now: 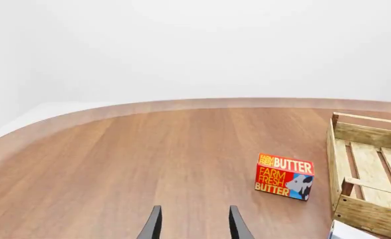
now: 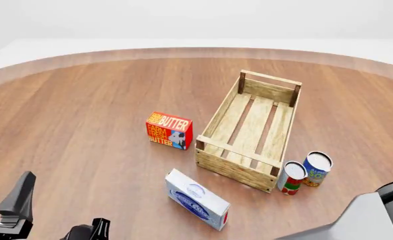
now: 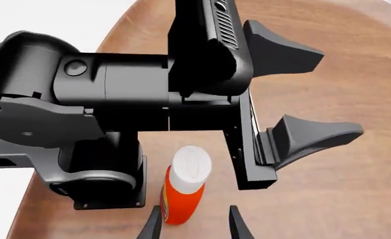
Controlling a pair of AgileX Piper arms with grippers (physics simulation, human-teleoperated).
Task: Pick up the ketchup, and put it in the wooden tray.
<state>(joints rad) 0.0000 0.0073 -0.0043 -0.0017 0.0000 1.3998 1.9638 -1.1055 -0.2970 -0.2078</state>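
Currently the ketchup [image 3: 183, 186] shows only in the right wrist view: red-orange bottle with a white cap, upright on the wood table [image 3: 354, 189], right at the foot of the left arm's dark base and just beyond the right gripper [image 3: 195, 223]. Right fingertips [image 3: 153, 225] are spread, nothing between them; the bottle sits a little off-centre, closer to one tip, not touched. That same view is mostly filled by the left arm, its two black fingers [image 3: 285, 52] splayed apart and empty. Left wrist view confirms: left gripper [image 1: 194, 224] parted over bare table, holding nothing. Front view doesn't show the ketchup. The wooden tray [image 2: 218, 115] sits right of centre, long axis running away from the arms and angled slightly right, slats bare, nothing inside. Farm Fresh butter box [image 2: 169, 130] stands just left of the tray's near-left corner, small gap between them. White-and-blue carton [image 2: 196, 199] lies flat in front of the tray's near end, apart from it. Two cans at the tray's near-right corner: red-and-white tomato can [image 2: 291, 177] just beside the corner post, blue can [image 2: 316, 169] right next to it, possibly touching, can't tell. Left gripper hardware is at the bottom-left edge, right arm's grey link at the bottom-right.
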